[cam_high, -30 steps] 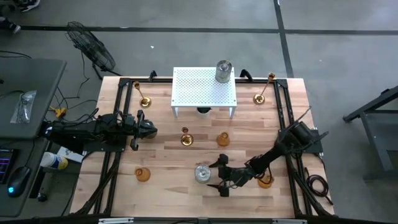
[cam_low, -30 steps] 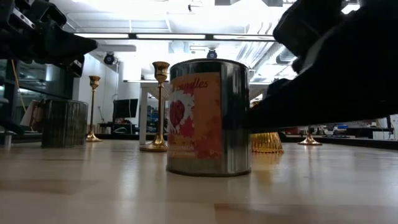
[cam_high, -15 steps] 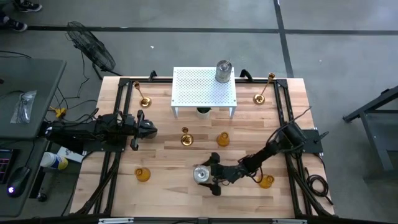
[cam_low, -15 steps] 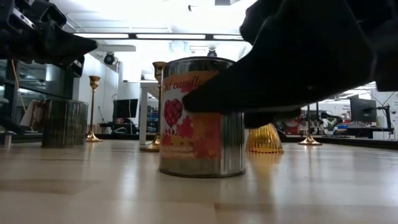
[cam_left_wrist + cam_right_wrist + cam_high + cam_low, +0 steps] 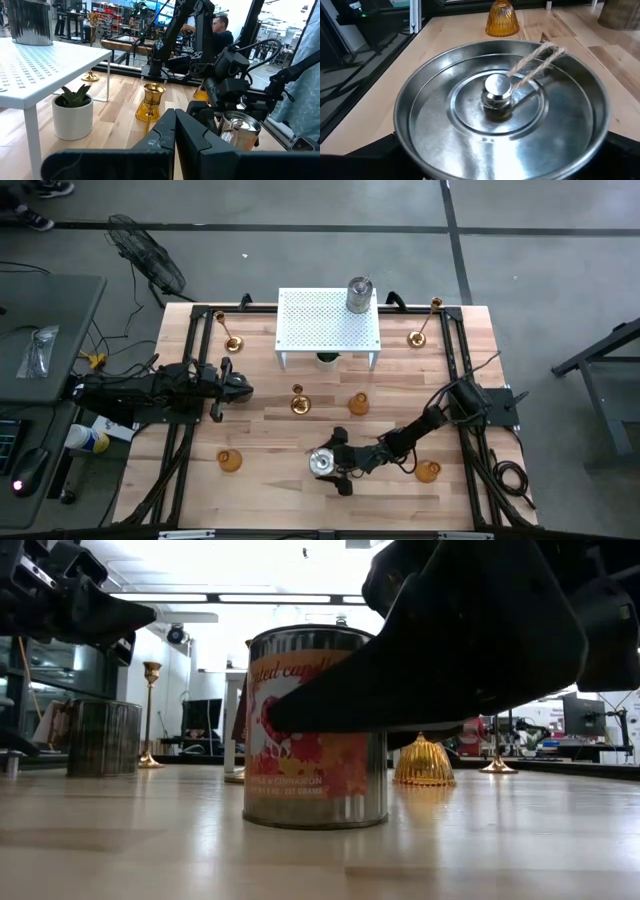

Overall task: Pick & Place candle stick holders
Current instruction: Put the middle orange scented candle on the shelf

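A silvery tin holder with a red-orange label (image 5: pixel 320 463) stands on its base on the table's near middle; it also shows in the low view (image 5: pixel 315 730). Its lid, with a knob and a twine loop, fills the right wrist view (image 5: pixel 497 95). My right gripper (image 5: pixel 338 463) is open, with one finger on each side of the tin. My left gripper (image 5: pixel 243 388) is shut and empty at the table's left and also shows in the left wrist view (image 5: pixel 174 131). Gold candlesticks (image 5: pixel 298 402) (image 5: pixel 231 340) (image 5: pixel 420 332) and amber holders (image 5: pixel 358 404) (image 5: pixel 230 460) (image 5: pixel 428 471) stand on their bases. My right gripper comes at the tin level from the table's right, with the tin's round wall (image 5: pixel 300 755) far back between its open fingers. One finger (image 5: pixel 440 660) crosses in front of the wall. I cannot tell whether the fingers touch it. The tin stands upright on the table.
A white perforated rack (image 5: pixel 329 328) stands at the far middle with a second silvery jar (image 5: pixel 359 295) on top and a small potted plant (image 5: pixel 326 359) under it. Black frame rails run along the table's left (image 5: pixel 180 430) and right (image 5: pixel 460 380) sides.
My right gripper has moved toward the table's left edge, from beside the tin until its fingers stand around it. The tin has slid a little toward the left and near edges and has turned slightly, staying upright.
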{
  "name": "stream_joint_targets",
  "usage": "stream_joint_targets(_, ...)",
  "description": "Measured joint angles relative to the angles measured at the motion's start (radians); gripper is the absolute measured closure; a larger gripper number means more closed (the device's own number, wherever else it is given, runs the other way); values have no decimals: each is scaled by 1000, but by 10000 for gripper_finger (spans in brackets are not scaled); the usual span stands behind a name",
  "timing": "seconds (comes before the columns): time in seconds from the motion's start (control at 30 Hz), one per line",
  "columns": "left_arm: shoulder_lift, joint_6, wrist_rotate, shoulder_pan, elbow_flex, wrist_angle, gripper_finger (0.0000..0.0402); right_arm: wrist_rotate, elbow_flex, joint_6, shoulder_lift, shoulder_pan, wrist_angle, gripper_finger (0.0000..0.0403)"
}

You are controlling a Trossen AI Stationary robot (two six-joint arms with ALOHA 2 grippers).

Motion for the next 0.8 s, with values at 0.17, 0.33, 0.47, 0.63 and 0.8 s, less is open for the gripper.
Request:
stream_joint_targets(0.17,0,0,0,0,0,-3,402,1,0,-3,0,0,1,55)
stream_joint_targets(0.33,0,0,0,0,0,-3,402,6,0,-2,0,0,2,52)
stream_joint_targets(0.47,0,0,0,0,0,-3,402,19,-1,-1,-9,0,-5,54)
stream_joint_targets(0.63,0,0,0,0,0,-4,402,35,11,-1,-76,0,-74,54)
stream_joint_targets(0.8,0,0,0,0,0,-8,402,50,49,-5,-187,-8,-226,54)
